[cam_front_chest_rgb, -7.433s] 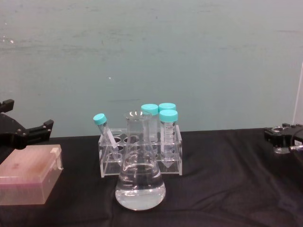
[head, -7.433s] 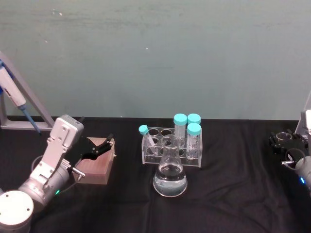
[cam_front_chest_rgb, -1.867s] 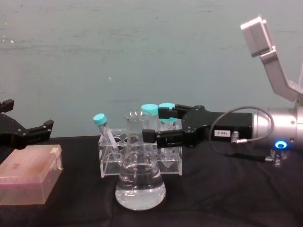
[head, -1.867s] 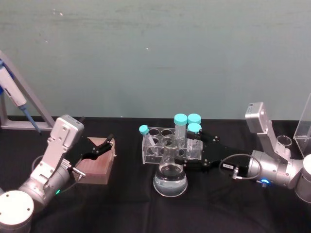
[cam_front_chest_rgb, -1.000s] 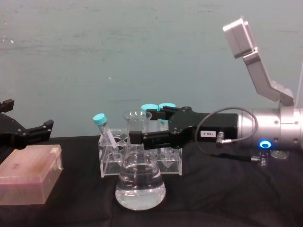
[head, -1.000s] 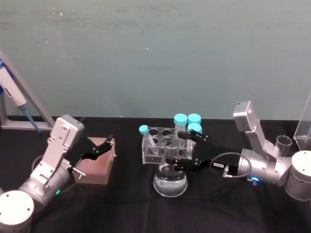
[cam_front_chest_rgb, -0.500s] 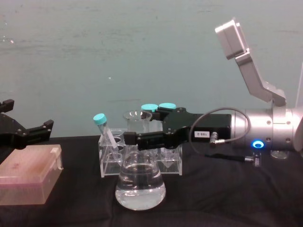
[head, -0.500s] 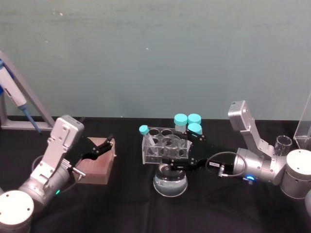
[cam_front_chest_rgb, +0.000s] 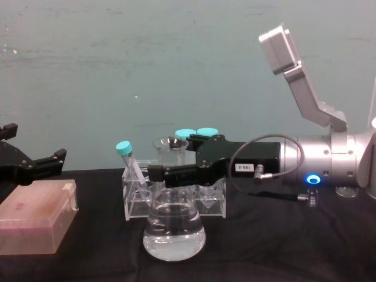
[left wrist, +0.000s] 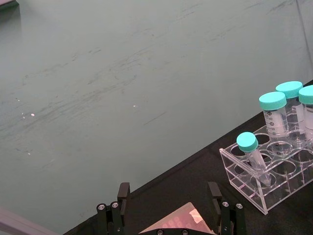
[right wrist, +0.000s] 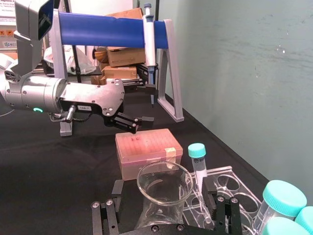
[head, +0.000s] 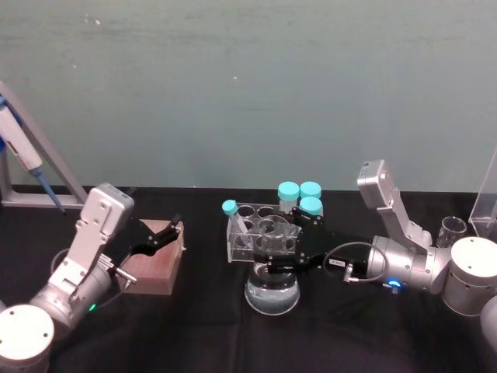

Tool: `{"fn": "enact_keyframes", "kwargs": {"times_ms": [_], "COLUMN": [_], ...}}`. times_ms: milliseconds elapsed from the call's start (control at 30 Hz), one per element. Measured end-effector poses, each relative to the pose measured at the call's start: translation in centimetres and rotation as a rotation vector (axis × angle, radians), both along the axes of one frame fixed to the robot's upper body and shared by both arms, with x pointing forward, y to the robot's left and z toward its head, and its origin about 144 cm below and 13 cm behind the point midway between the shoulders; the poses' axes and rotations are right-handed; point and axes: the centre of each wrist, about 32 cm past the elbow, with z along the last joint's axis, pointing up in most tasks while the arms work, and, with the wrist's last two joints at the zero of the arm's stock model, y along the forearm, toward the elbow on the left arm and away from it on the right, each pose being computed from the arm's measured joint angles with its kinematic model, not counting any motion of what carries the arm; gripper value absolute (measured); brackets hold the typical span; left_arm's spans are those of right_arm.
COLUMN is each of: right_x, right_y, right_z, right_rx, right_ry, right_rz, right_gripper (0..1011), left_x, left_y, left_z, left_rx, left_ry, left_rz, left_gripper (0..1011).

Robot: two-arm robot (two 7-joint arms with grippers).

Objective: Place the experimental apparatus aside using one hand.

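Chest view puts the conical flask (cam_front_chest_rgb: pixel 174 234) closest to you, upright on the black cloth (cam_front_chest_rgb: pixel 282 249) near the middle of the table, with clear liquid filling its wide base. The right gripper (cam_front_chest_rgb: pixel 170 158) reaches in from the right side at the height of the flask neck. One finger passes in front of the neck and the other one behind it. In the right wrist view you can see the fingers (right wrist: pixel 209 188) standing apart, one at each side of the flask mouth, with a small gap to the glass on both sides, so nothing is clamped.

Just behind the flask stands the clear tube rack (cam_front_chest_rgb: pixel 135 202). It holds tubes with teal caps, and one tilted tube (cam_front_chest_rgb: pixel 128 158) leans at its left end.

On your left side, the left gripper (cam_front_chest_rgb: pixel 35 165) hangs over the far edge of the pink box (cam_front_chest_rgb: pixel 35 223), well apart from the flask. The left wrist view shows its fingers (left wrist: pixel 123 195) spread wide and holding nothing.

Farther to the right, in the head view, a small beaker (head: pixel 452 230) stands on the cloth behind the right arm. At the far left a pipette stand (right wrist: pixel 102 30) with a blue bar rests near the green wall (cam_front_chest_rgb: pixel 176 70).
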Motion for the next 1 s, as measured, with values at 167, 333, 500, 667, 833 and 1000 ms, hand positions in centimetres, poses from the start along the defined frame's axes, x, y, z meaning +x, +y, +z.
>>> {"fn": "enact_keyframes", "kwargs": {"times_ms": [167, 333, 500, 667, 833, 1000], "right_x": [0.03, 0.08, 0.15, 0.25, 0.32, 0.37], "right_y": [0.14, 0.27, 0.39, 0.47, 0.53, 0.51], "right_z": [-0.06, -0.15, -0.21, -0.28, -0.29, -0.29], "right_rx": [-0.001, -0.003, -0.006, -0.007, -0.008, -0.008], "right_ry": [0.002, 0.007, 0.013, 0.019, 0.02, 0.02], "right_rz": [0.003, 0.002, 0.001, 0.001, 0.0, 0.0], "right_gripper": [1000, 1000, 1000, 1000, 1000, 1000], "left_x": [0.0, 0.0, 0.0, 0.0, 0.0, 0.0], "left_y": [0.0, 0.0, 0.0, 0.0, 0.0, 0.0], "left_z": [0.0, 0.0, 0.0, 0.0, 0.0, 0.0], "left_rx": [0.0, 0.0, 0.0, 0.0, 0.0, 0.0], "left_ry": [0.0, 0.0, 0.0, 0.0, 0.0, 0.0], "left_rz": [0.0, 0.0, 0.0, 0.0, 0.0, 0.0], "left_gripper": [1000, 1000, 1000, 1000, 1000, 1000]}}
